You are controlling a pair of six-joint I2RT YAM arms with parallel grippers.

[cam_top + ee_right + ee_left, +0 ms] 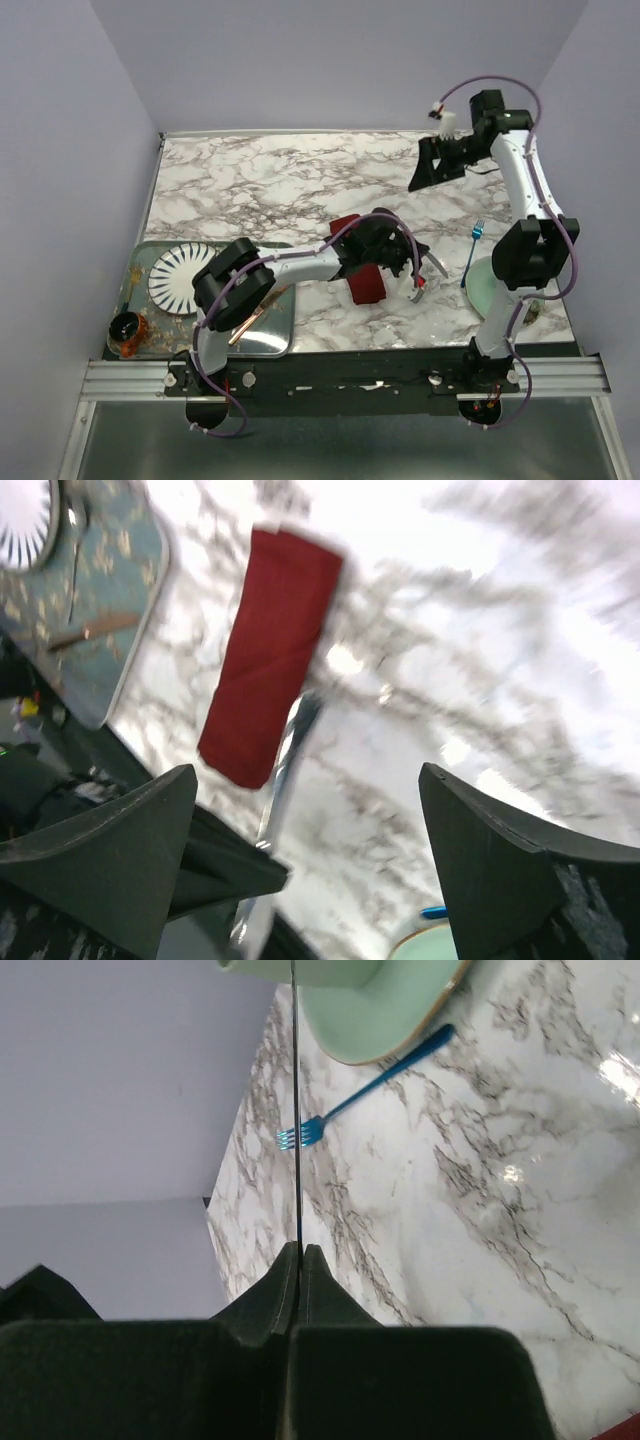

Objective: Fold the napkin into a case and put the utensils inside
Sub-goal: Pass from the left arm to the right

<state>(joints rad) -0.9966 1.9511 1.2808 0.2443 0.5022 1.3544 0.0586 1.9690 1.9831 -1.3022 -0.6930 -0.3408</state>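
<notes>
The white, grey-veined marble table [260, 180] bears, at its left, a rectangular metal tray [275, 340] holding a round white ribbed plate [180, 278] and a copper-coloured knife [245, 325]. The dark red napkin [366, 285], folded into a narrow rectangular case, lies flat near the table's centre, just right of the tray and partly beneath the left arm. A pale green round plate [475, 285] sits at the right. The slim blue-handled fork [474, 243] rests on the marble, well apart from the napkin, its handle end at the plate's rim. The left gripper [298, 1250] is pressed shut on the slim pale silvery utensil [295, 730], whose far end is in the air, clear of the napkin. The raised right gripper [307, 772] gapes wide and holds nothing.
</notes>
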